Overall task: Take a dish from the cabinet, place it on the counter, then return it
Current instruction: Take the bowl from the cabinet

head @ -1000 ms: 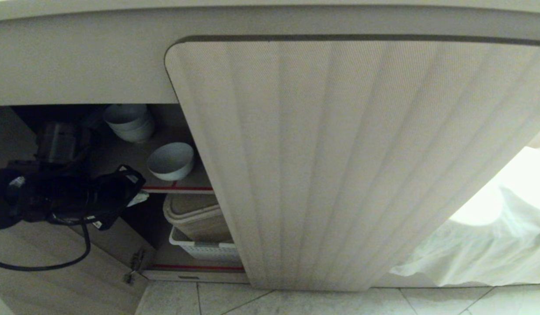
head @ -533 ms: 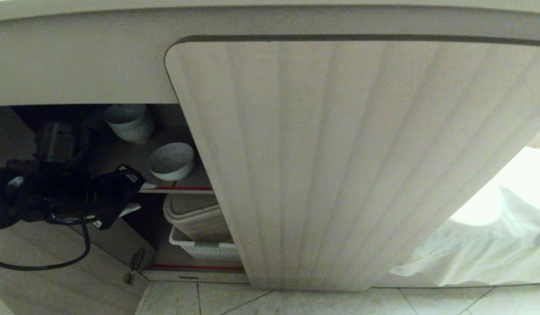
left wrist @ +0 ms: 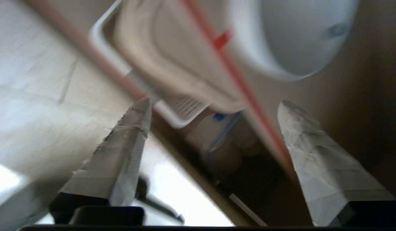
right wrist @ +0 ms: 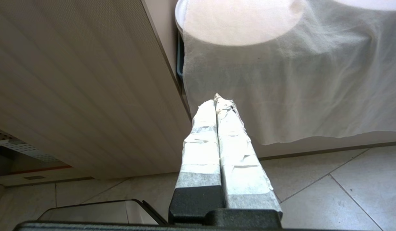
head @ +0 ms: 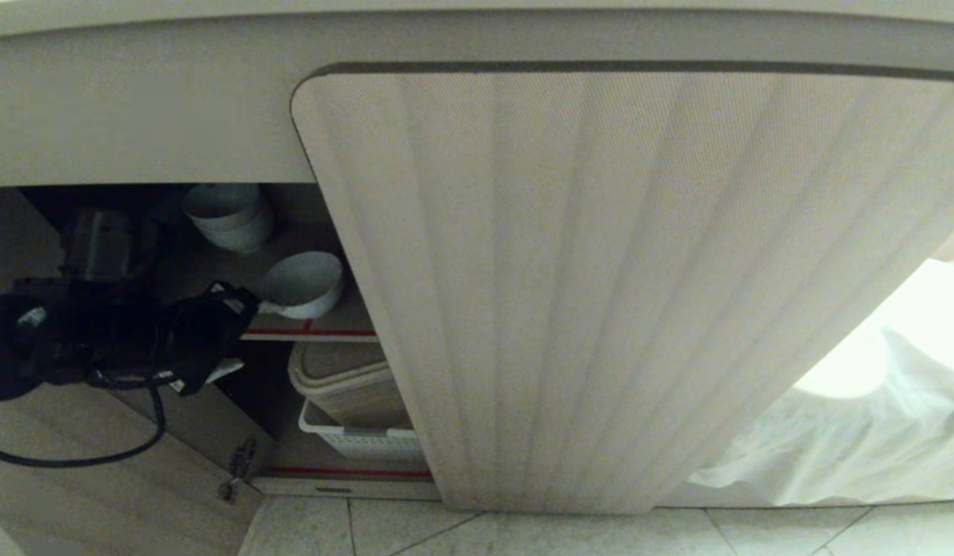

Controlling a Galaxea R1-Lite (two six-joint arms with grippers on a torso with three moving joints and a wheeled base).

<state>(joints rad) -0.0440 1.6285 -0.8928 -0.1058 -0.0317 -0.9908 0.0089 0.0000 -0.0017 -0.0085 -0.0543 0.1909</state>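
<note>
The dish point(head: 303, 284) sits on the upper red-edged shelf point(head: 314, 333) of the cabinet point(head: 600, 286), close to the shelf's front edge and just left of the closed fluted door. It is a round bowl with no long axis; its mouth faces up, tilted a little toward the camera in the head view. The left gripper point(head: 249, 336) hangs just in front of the shelf edge, its taped fingers point(left wrist: 127, 150) spread wide and holding nothing, the dish point(left wrist: 290, 35) beyond their tips. A stack of white bowls point(head: 228, 215) stands deeper on the same shelf. Below, a beige bin point(head: 345, 382) rests in a white basket point(head: 361, 440). The right gripper point(right wrist: 217, 101) hangs by the door, fingers pressed together, near a white cloth point(right wrist: 281, 80).
</note>
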